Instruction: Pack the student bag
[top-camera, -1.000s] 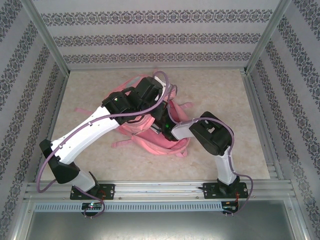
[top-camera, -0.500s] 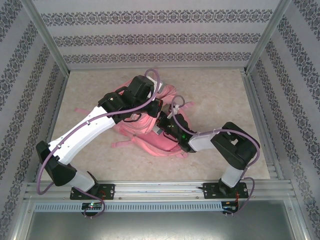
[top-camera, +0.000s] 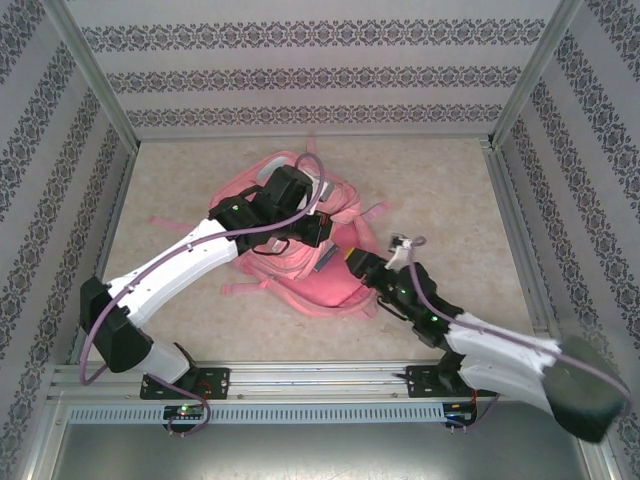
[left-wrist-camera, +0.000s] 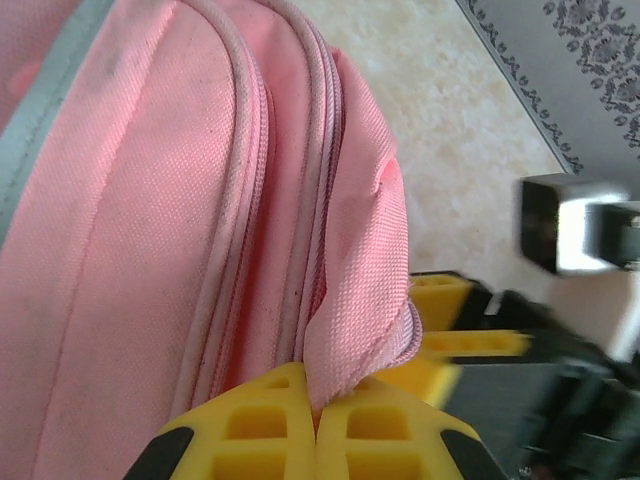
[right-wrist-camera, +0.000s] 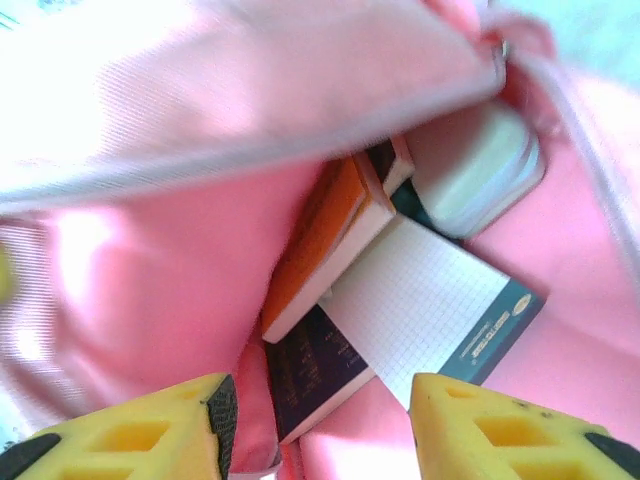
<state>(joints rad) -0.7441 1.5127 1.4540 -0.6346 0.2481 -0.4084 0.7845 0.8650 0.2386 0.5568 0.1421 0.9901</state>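
Beige table (top-camera: 450, 190) carries the bag (top-camera: 300, 285) mid-surface. Left gripper (left-wrist-camera: 315, 415) is clamped on its mouth flap; right gripper (right-wrist-camera: 320, 410), jaws apart, sits at the opening, books (right-wrist-camera: 325, 240) straight ahead inside.

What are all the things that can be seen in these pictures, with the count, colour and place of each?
bag: one, pink, lying in the middle of the table
orange book: one, orange cover, inside the bag, leaning on its edge
dark book: one, dark cover, inside the bag, below the orange book
pad: one, white squared paper with a teal edge, inside the bag, beside the books
case: one, pale, deeper in the bag, beyond the pad
table: one, beige, under the bag
walls: three, pale with grey patterned stripes, around the table
left gripper: one, yellow fingers, shut on a fold of the bag
right gripper: one, yellow fingers, open, at the bag's opening
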